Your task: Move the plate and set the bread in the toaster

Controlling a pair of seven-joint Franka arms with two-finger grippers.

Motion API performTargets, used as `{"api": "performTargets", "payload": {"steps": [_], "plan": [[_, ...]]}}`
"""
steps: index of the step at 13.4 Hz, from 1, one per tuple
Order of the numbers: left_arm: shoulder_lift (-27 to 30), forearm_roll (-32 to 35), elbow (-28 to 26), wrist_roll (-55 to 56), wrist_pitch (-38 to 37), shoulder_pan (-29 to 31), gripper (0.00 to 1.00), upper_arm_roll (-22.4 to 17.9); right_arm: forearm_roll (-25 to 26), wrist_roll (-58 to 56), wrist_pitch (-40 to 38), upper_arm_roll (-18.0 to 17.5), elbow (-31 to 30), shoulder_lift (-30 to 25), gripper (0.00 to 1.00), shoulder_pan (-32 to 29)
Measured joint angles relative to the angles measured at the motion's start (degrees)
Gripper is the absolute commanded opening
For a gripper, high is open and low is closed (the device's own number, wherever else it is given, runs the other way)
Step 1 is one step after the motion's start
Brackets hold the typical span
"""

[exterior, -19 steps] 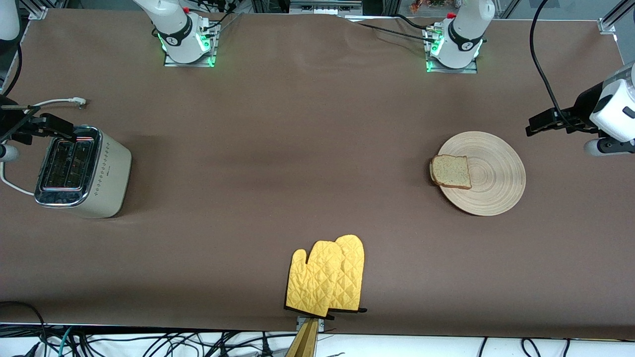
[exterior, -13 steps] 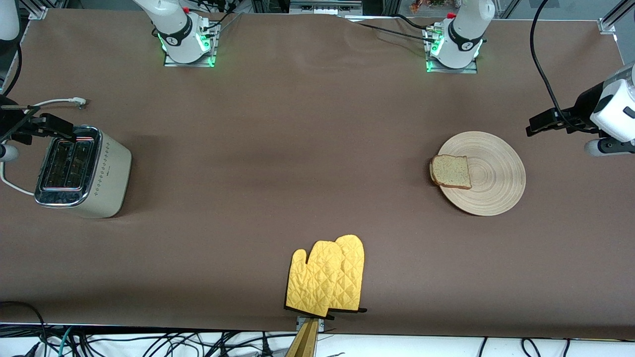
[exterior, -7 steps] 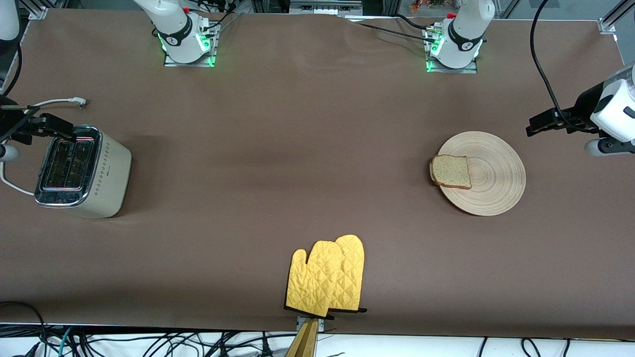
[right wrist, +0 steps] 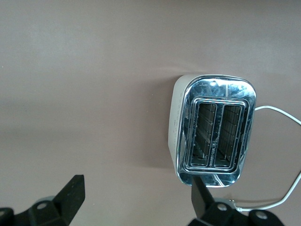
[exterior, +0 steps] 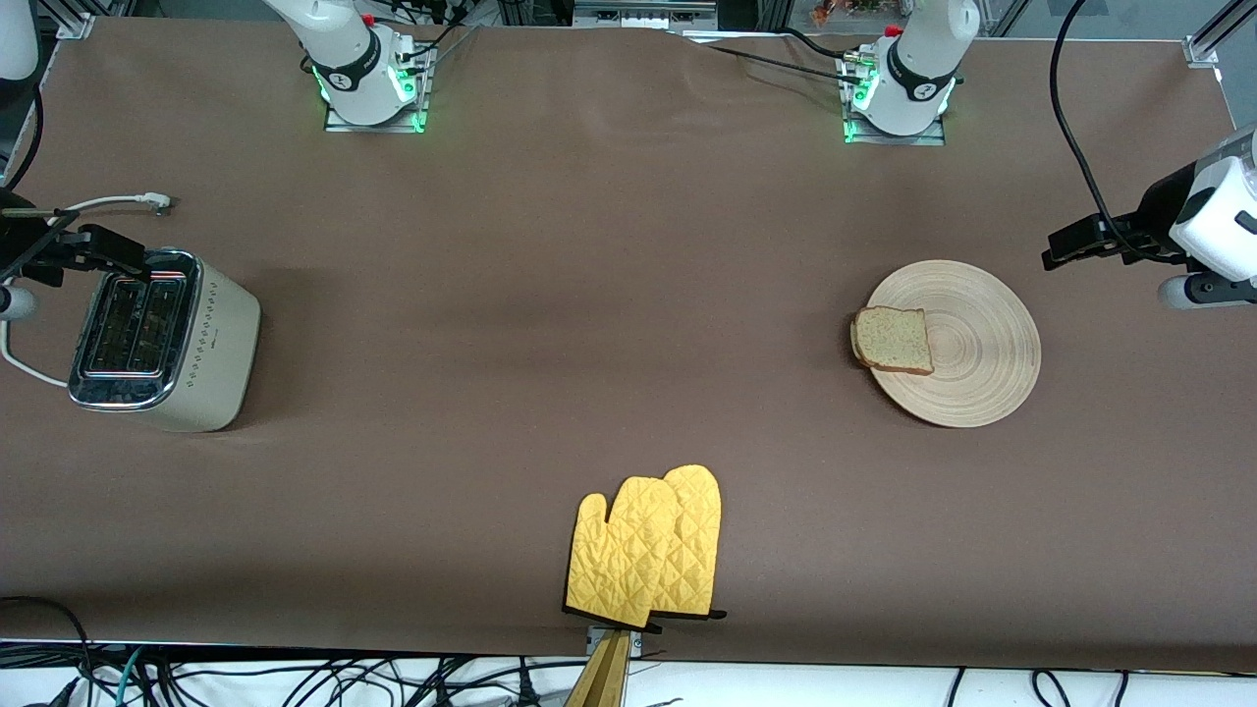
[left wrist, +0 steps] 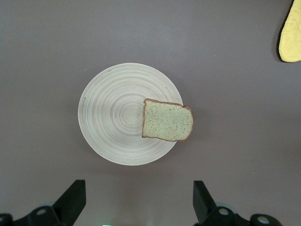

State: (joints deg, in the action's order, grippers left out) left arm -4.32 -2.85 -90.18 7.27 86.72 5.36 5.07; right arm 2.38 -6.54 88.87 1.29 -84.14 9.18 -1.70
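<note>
A round light-tan wooden plate [exterior: 972,353] lies toward the left arm's end of the table. One speckled bread slice [exterior: 894,340] rests on its rim, overhanging the edge that faces the table's middle. My left gripper [exterior: 1061,247] hovers open and empty over the bare table beside the plate. In the left wrist view the plate [left wrist: 110,117] and bread [left wrist: 168,120] lie ahead of the open gripper [left wrist: 138,202]. The cream toaster [exterior: 162,339] stands at the right arm's end, slots up. My right gripper [exterior: 103,250] hangs open over its edge. The right wrist view shows the toaster [right wrist: 214,127] beside the empty gripper [right wrist: 136,200].
Two yellow oven mitts [exterior: 648,545] lie at the table's edge nearest the front camera, midway along; a corner of a mitt [left wrist: 291,33] shows in the left wrist view. The toaster's white cord [exterior: 108,203] trails on the table beside the toaster.
</note>
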Motion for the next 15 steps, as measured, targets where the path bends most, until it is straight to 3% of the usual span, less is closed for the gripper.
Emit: {"api": "performTargets", "payload": {"steps": [15], "plan": [[-0.58,0.00,0.95,0.00,0.00,0.63,1.00,-0.39,0.00,0.00,0.06,0.02,0.02,0.10,1.00,-0.06]]}}
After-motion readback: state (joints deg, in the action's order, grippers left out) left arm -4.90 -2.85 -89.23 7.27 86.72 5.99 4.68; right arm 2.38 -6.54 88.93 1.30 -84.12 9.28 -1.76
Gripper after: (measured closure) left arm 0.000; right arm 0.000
